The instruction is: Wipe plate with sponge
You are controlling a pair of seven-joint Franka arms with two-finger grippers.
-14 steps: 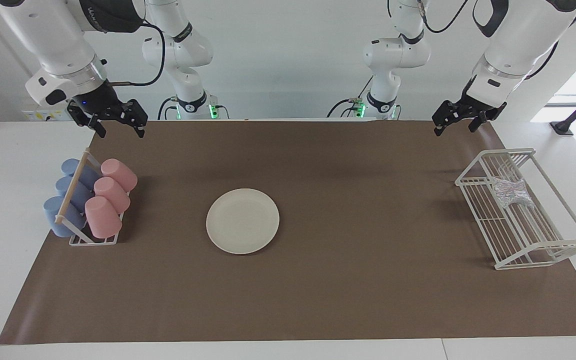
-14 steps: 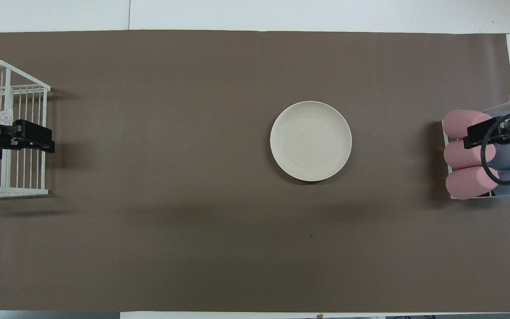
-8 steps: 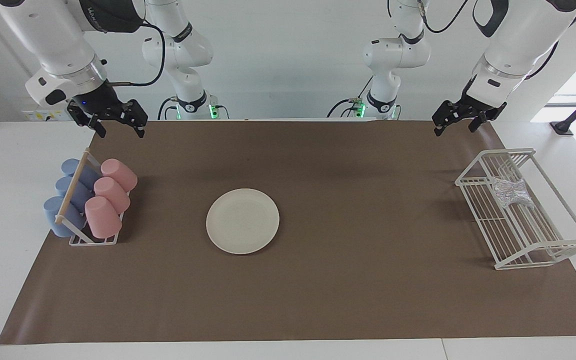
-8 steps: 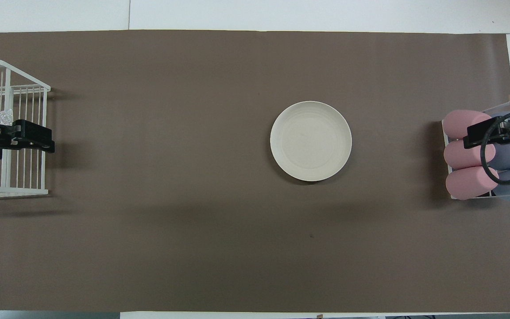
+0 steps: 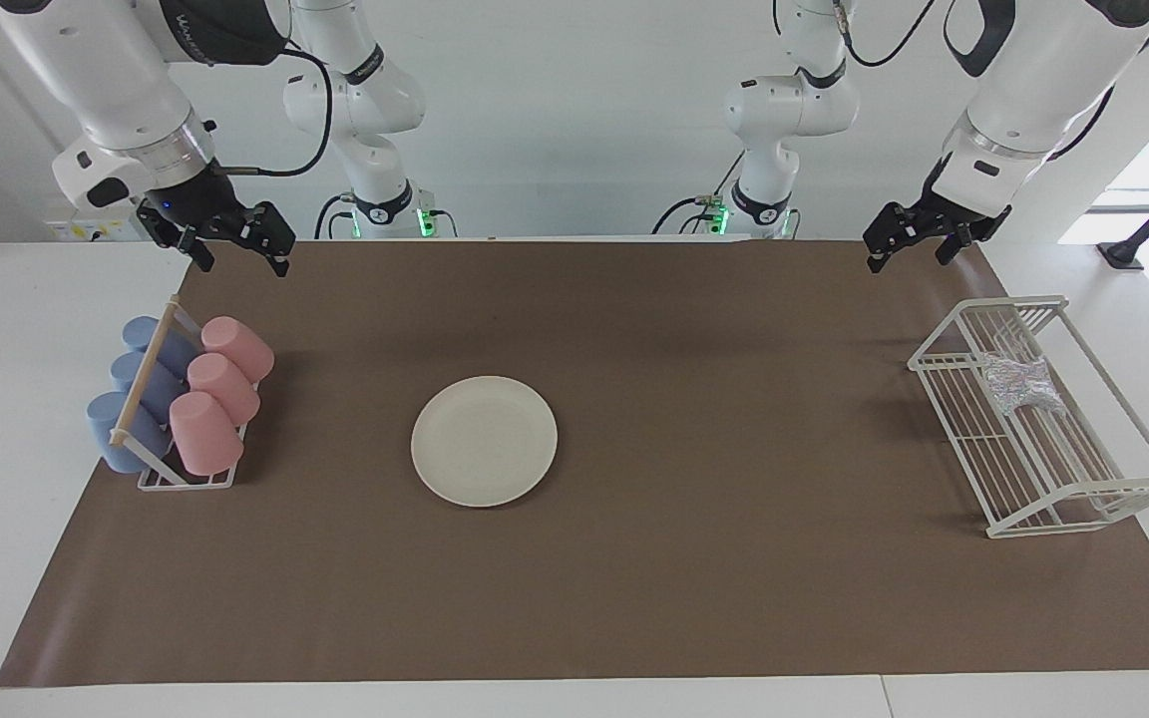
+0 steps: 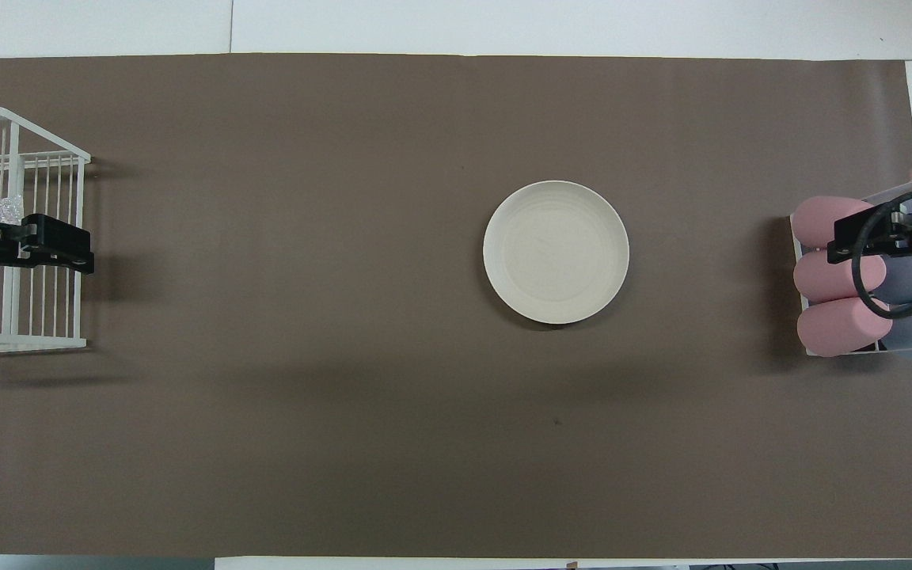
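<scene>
With bare mat all around the plate (image 5: 484,440), both the left gripper (image 5: 909,243) and right gripper (image 5: 232,243) hang spread, empty, over the mat's left and right ends.

Left gripper (image 5: 907,244) and right gripper (image 5: 232,248) hang raised, fingers spread, over the brown mat's (image 5: 634,558) left and right ends.

One camera sits high across the table, facing the robots. The other hangs above them, looking steeply down. Both take in the plate (image 5: 484,440) (image 6: 556,252) amid the brown mat (image 5: 694,578) (image 6: 305,443).
</scene>
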